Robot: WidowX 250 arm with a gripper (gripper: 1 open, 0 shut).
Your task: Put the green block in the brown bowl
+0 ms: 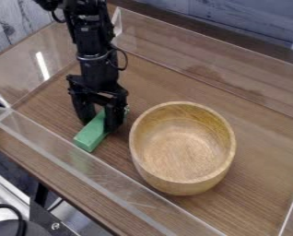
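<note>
A black robot arm (90, 37) reaches down from the upper left of the view onto a wooden table (198, 83). Its gripper (96, 114) points straight down, and its jaws stand wide open, one finger on either side of the upper end of the green block (92, 133). The fingers (113, 112) straddle the block and have not closed on it; whether they touch its sides cannot be told from this angle.

The green block lies flat on the table, its long side running from the gripper toward the near left edge. Its lower end sticks out clear of the fingers, and nothing lifts it off the surface.

The brown bowl (182, 180) sits just to the right of the block and the gripper, close by but apart from both. It stands upright, with its thick rim and pale grain plainly visible, and the block is outside it.

A clear plastic wall (63, 147) runs along the near side of the table, with the block lying just behind it.
</note>
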